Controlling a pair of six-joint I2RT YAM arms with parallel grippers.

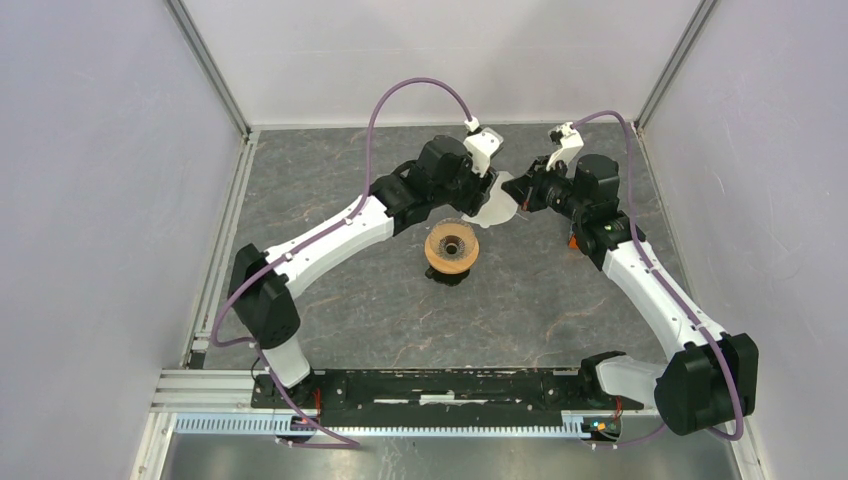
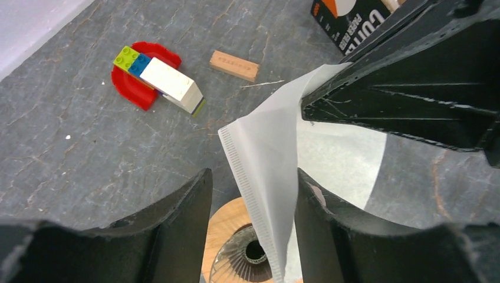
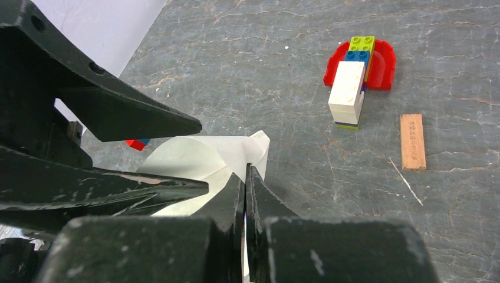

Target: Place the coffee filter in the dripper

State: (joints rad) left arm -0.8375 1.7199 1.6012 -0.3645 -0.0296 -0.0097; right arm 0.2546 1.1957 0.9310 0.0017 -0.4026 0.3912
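Right gripper (image 3: 245,172) pinched thin white paper coffee filter (image 2: 265,153); left gripper (image 2: 252,177) gaped astride it. Tan-ringed glass dripper (image 2: 227,223) lay lower centre, coloured toy blocks (image 2: 156,76) upper left.

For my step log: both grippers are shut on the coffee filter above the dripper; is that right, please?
Not quite: only the right gripper is shut on the coffee filter. The left wrist view shows the left gripper open, the paper hanging between its jaws above the dripper.

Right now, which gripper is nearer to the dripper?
Left. The left gripper hangs just above the dripper, jaws open; the right gripper holds the coffee filter farther off to the side.
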